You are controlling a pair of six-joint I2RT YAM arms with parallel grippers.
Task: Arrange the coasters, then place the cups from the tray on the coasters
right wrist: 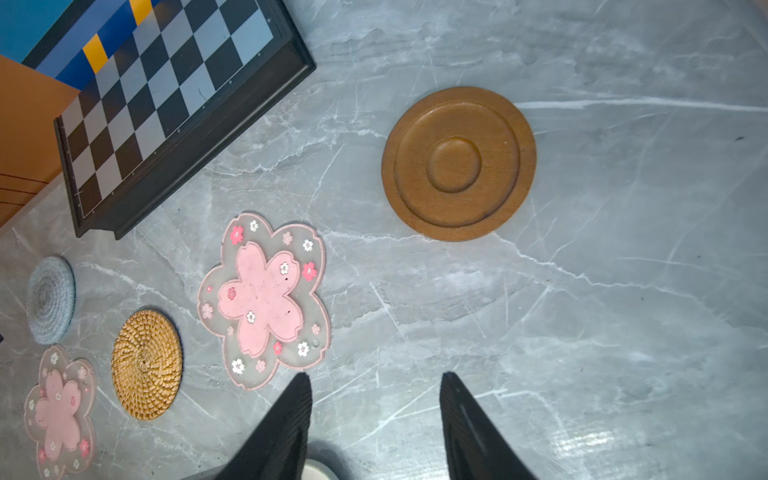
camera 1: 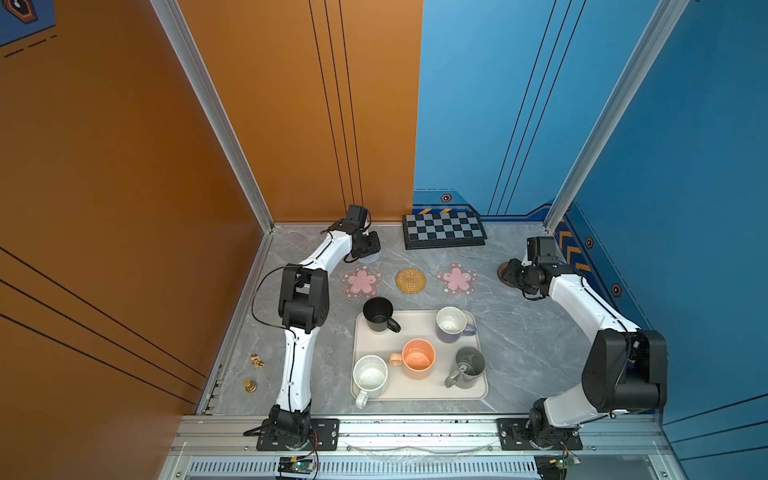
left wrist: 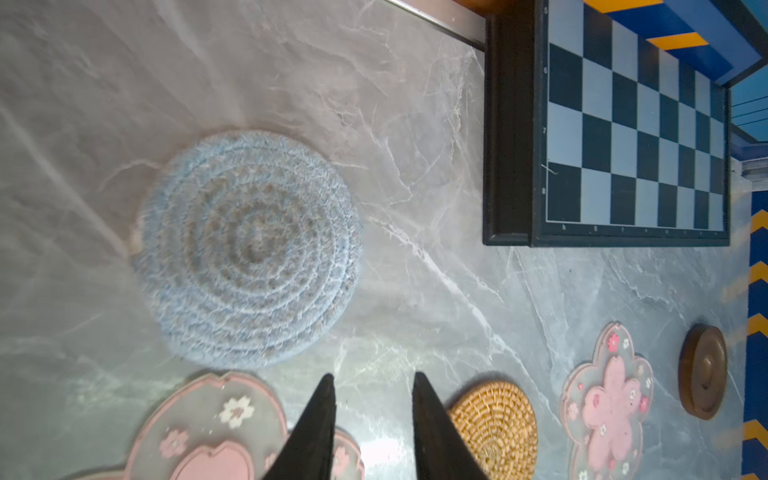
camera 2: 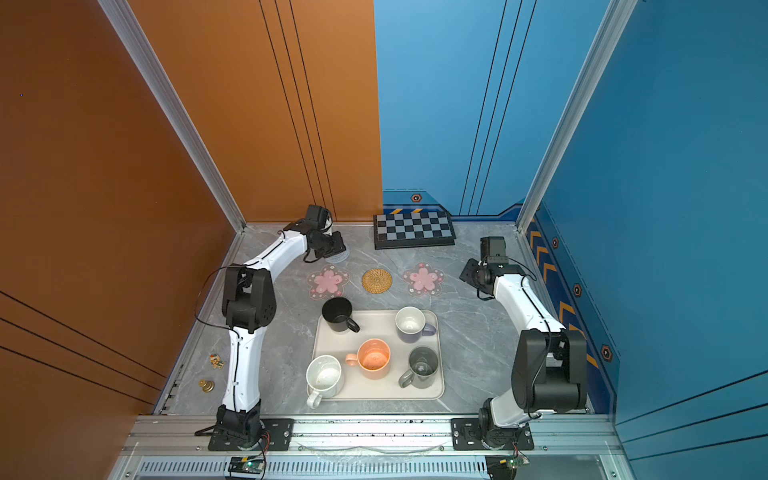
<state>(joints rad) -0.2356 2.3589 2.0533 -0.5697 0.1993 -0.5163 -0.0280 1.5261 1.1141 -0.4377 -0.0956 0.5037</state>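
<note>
Grey marbled counter (camera 1: 528,332) is carrying everything, with orange and blue walls rising behind it. Five coasters are lying flat in a loose row beyond the tray (camera 1: 419,328), each apart from its neighbour. The grey-blue knitted coaster (left wrist: 249,249) is lying at the left end, a little farther back, followed by a pink flower coaster (camera 1: 360,281), the straw coaster (camera 1: 410,280), a second pink flower coaster (camera 1: 456,278), and the wooden coaster (right wrist: 458,163) at the right end.

All five cups are standing upright on the tray. The black cup (camera 1: 379,314) and lavender cup (camera 1: 451,324) are occupying the far corners. The peach-orange cup (camera 1: 417,358) is sitting in the middle, and the speckled white cup (camera 1: 370,376) and grey cup (camera 1: 469,365) are at the near corners.

The left claw (left wrist: 372,376) is hanging over the knitted coaster, jaws apart and gripping nothing. The right claw (right wrist: 376,374) is hanging by the wooden coaster, jaws wider apart and likewise empty. A checkered board (camera 1: 444,230) is lying against the back wall.
</note>
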